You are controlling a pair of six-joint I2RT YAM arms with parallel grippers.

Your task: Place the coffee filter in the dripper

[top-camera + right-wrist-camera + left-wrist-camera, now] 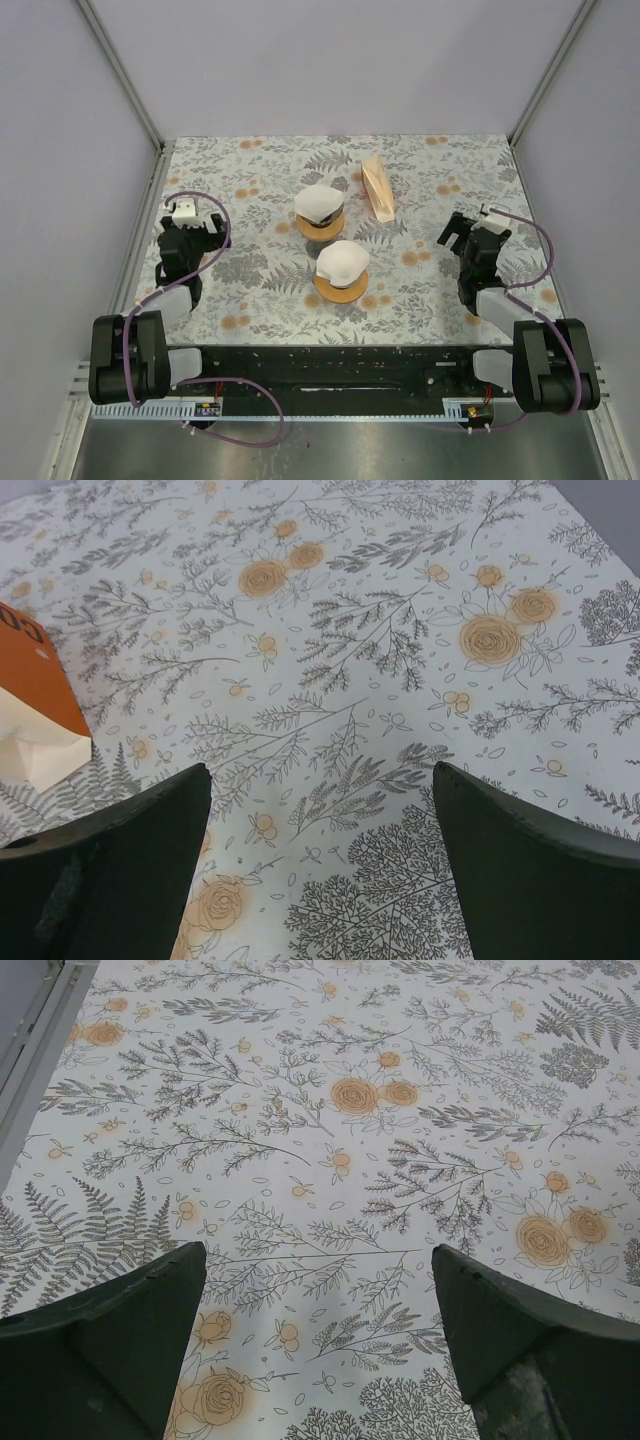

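Two drippers stand mid-table in the top view, each a white cone on a round wooden ring: one farther back (pixel 320 208), one nearer (pixel 342 266). I cannot tell whether the white tops are paper or ceramic. A tan pack of coffee filters (pixel 378 188) lies flat to the right of the far dripper. Its orange and cream end shows at the left edge of the right wrist view (pixel 35 715). My left gripper (pixel 205 224) (pixel 318 1260) is open and empty over bare cloth at the left. My right gripper (pixel 458 231) (pixel 320 780) is open and empty at the right.
The table has a floral cloth (pixel 260 180) with grey ferns and orange roses. Plain walls with metal corner posts (pixel 120 70) close in the back and sides. A metal rail (pixel 30 1040) runs along the table's left edge.
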